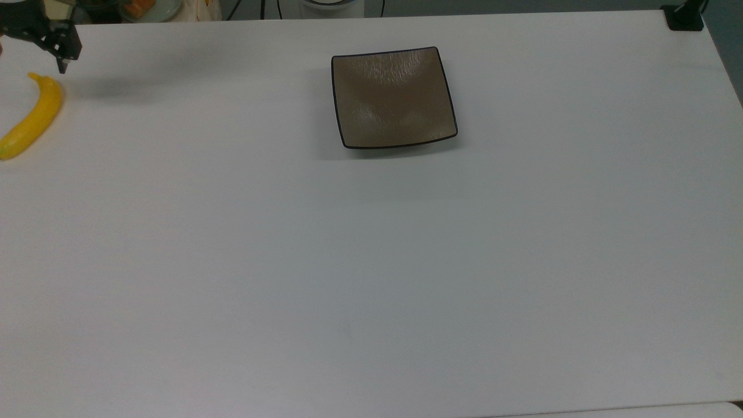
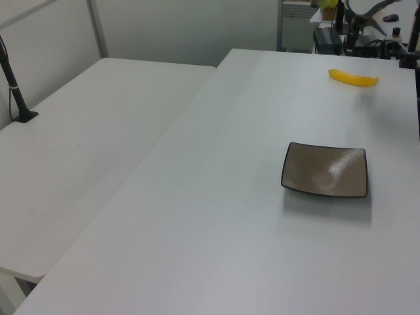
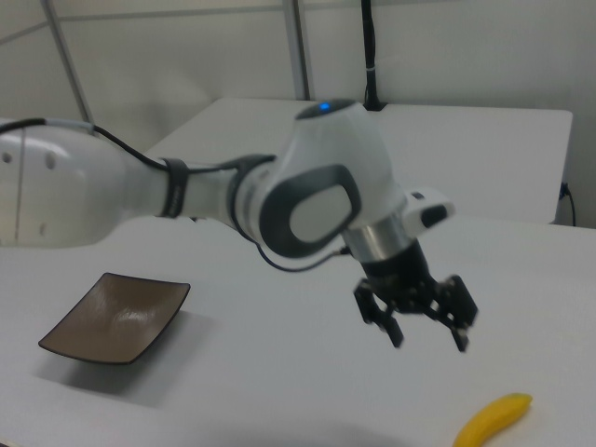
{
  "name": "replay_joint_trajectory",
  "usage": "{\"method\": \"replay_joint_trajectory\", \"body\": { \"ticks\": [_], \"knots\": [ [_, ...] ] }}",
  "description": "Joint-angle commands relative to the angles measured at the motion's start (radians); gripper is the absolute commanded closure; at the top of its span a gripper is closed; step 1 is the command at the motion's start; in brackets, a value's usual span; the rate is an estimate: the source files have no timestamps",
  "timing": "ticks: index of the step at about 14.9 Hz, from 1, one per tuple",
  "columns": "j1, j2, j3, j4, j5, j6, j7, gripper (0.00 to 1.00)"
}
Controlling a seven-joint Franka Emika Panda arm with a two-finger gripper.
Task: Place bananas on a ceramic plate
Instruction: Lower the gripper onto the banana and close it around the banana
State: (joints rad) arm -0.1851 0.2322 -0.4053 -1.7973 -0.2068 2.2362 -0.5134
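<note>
white table point(image 1: 371, 261) fills the room's middle. our banana point(image 1: 30, 119) lies at the top view's far left, well apart from the ceramic plate point(image 1: 393, 97); its long axis runs from stem at upper right down to greenish tip. we judge it light, smooth, somewhat slippery; best pinched mid-body across its width. our gripper point(image 3: 426, 337) hovers above it, fingers apart.

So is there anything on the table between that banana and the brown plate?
No. In the top view the white table is bare between the banana and the plate; the left view shows the same.
</note>
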Motion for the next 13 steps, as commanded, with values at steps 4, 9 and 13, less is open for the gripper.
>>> {"method": "replay_joint_trajectory", "body": {
  "ticks": [4, 9, 13],
  "knots": [
    [-0.089, 0.133, 0.002, -0.001, -0.014, 0.137, -0.022, 0.0],
    [-0.111, 0.206, 0.011, -0.001, -0.014, 0.171, -0.023, 0.0],
    [-0.122, 0.251, 0.034, -0.001, 0.001, 0.174, -0.014, 0.0]
  ]
}}
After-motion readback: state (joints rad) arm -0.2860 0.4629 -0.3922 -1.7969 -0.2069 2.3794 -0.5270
